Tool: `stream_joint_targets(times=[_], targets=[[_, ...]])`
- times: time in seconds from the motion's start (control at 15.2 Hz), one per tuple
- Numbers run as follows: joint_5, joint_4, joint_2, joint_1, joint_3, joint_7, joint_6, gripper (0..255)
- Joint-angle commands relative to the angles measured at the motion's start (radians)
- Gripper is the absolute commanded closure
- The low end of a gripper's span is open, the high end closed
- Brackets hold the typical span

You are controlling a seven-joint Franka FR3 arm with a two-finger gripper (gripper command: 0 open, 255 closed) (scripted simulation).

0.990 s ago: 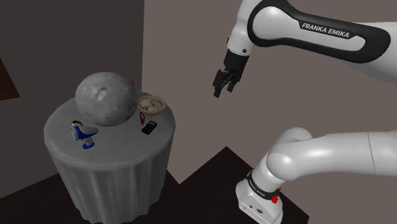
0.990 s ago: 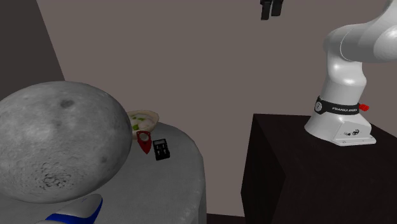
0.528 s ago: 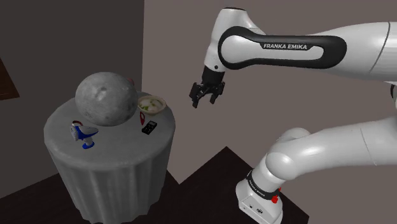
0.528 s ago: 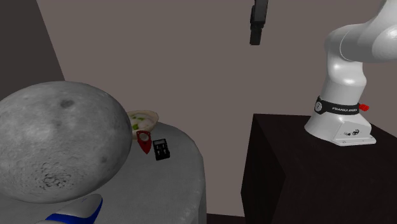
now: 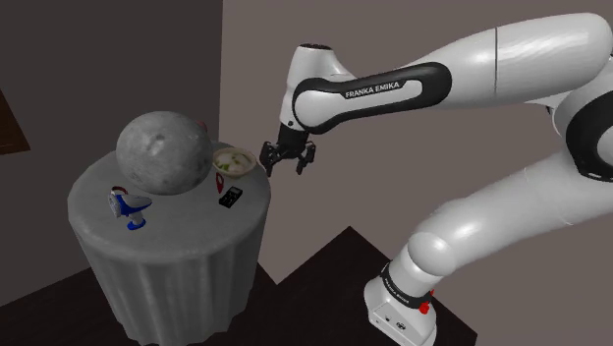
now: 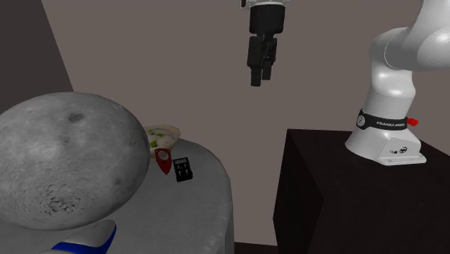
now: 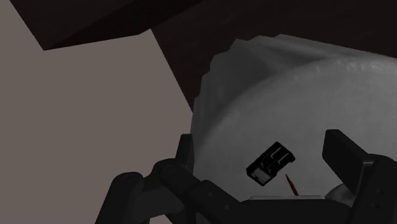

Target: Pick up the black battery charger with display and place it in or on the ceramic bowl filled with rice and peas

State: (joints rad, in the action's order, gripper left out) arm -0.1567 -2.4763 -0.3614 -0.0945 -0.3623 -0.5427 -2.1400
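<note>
The black battery charger (image 5: 231, 198) lies flat on the round grey-draped table (image 5: 167, 241), just in front of the pale bowl (image 5: 234, 162) with green bits in it. My black gripper (image 5: 285, 163) hangs open in the air off the table's edge, to the shoulder view's right of the bowl and above it. In the second exterior view the gripper (image 6: 257, 76) is high above and right of the charger (image 6: 183, 170) and bowl (image 6: 162, 135). The wrist view looks down on the charger (image 7: 272, 162) between my spread fingers (image 7: 343, 153), far below them and untouched.
A big grey moon-like globe (image 5: 157, 152) stands on the table beside the bowl. A red pin-shaped thing (image 5: 218, 183) lies between the bowl and the charger. A blue and white object (image 5: 128, 206) sits near the table's front. My stand is a dark box (image 6: 346, 195).
The arm has swung down and to the shoulder view's left, carrying the gripper from high beside the wall to just off the table's edge near the bowl. Nothing on the table moved.
</note>
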Motion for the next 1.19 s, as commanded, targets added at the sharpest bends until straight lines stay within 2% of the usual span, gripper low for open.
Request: stream_joint_targets(times=[0.0, 0.26, 0.53, 0.86, 1.12], targets=[[0.016, 0.017, 0.08, -0.016, -0.034, -0.083, -0.067, 0], [0.091, 0.079, 0.253, -0.05, -0.08, -0.251, -0.176, 0], [0.205, 0.163, 0.433, -0.062, -0.09, -0.436, -0.259, 0], [0.343, 0.298, 0.648, -0.023, -0.037, -0.648, -0.321, 0], [0.408, 0.426, 0.806, 0.026, 0.027, -0.778, -0.348, 0]])
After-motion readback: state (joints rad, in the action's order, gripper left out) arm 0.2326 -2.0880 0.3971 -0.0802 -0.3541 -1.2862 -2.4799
